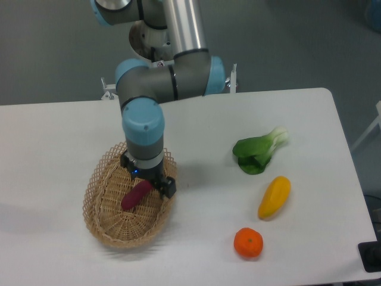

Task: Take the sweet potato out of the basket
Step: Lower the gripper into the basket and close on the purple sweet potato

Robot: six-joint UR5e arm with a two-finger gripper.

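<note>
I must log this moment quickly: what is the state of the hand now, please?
Hand: open, low over the sweet potato in the basket; holding nothing.

Bok choy, yellow fruit, orange

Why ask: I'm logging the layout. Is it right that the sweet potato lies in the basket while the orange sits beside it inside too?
Not quite. The camera view shows the sweet potato in the basket, but the orange sits outside it on the table.

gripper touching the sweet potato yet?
Cannot tell. In the camera view the gripper overlaps the upper end of the reddish-purple sweet potato in the woven wicker basket, hiding any contact or gap.
</note>
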